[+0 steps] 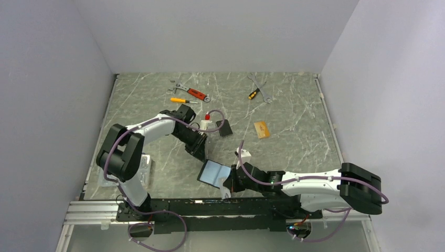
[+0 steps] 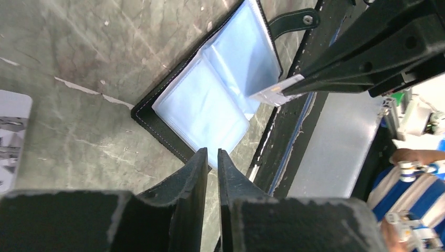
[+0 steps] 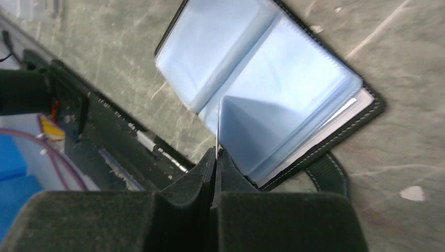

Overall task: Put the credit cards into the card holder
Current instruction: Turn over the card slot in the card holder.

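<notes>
The card holder lies open on the table near the front, its clear bluish sleeves fanned out and its snap strap to one side. My right gripper is shut on a silver-grey credit card, held edge-on at the sleeves. My left gripper is slightly open and empty, with its tips at the holder's far edge. A black card and a gold-orange card lie further back. A clear plastic tray lies to the left.
Wrenches and screwdrivers lie at the back of the table. A small white camera with a red top sits on the left arm's wrist. The black base rail runs just in front of the holder.
</notes>
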Available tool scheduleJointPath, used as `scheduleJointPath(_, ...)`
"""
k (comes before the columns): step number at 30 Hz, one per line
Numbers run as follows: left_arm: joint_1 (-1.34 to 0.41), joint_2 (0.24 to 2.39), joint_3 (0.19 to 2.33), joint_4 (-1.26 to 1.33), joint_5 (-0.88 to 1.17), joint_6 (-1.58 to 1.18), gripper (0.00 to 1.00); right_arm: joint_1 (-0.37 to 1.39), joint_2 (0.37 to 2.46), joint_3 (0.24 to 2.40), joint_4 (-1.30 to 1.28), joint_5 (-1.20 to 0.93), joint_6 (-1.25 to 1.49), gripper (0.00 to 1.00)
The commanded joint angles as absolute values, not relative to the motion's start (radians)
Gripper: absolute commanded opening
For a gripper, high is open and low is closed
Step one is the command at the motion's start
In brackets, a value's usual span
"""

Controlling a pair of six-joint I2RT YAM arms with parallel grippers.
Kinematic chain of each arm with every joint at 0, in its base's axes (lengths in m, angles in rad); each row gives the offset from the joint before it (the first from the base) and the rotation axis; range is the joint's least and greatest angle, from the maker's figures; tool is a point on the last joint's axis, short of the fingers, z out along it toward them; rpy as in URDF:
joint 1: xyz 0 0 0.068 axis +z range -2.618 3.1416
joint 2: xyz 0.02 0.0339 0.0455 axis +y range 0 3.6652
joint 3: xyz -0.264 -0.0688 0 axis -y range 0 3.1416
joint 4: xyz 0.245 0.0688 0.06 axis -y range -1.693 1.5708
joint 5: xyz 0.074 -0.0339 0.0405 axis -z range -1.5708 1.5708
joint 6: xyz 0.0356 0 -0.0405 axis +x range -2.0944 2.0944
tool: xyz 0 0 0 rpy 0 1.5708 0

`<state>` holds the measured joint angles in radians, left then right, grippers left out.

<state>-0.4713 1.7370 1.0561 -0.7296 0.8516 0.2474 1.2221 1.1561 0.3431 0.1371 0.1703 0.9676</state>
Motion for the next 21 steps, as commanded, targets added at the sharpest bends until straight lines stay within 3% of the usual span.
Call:
scheduleJointPath(1,-0.474,1.623,1.115,-0.780,0.863,0.347,0.20,1.249,1.148,0.423,-0.038,0.375,0.909,0.00)
scheduleJointPath(21,-0.751,1.555,1.038,-0.710,0.651,0.604,0.27,1.124,1.057,0.439,-0.178,0.504,0.832,0.00)
